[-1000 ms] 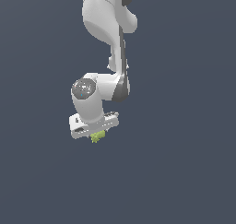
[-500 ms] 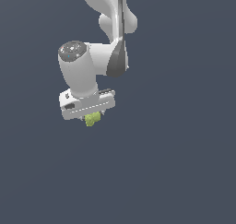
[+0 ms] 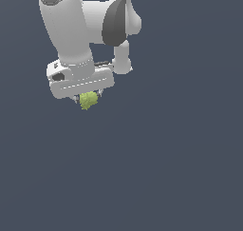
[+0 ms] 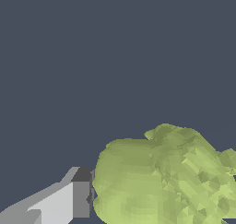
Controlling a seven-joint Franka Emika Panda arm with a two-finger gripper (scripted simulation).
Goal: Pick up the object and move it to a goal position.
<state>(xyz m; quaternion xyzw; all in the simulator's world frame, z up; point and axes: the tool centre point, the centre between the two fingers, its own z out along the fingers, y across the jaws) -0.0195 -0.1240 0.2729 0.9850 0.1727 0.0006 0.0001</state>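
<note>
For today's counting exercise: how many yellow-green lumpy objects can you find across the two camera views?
1. The single object sits between the fingers of the gripper, just under the white hand in the exterior view; the wrist view shows the same clump close up, pressed against one finger. None other is visible.

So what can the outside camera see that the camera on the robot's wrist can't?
Only the exterior view shows the white arm and the wide gripper with the yellow-green clump poking out beneath it, looking tiny. Only the wrist view shows the clump up close, with its bumpy surface, and one grey fingertip pressed right against its side. Both show the same clump held by the gripper, with plain dark grey all around.
</note>
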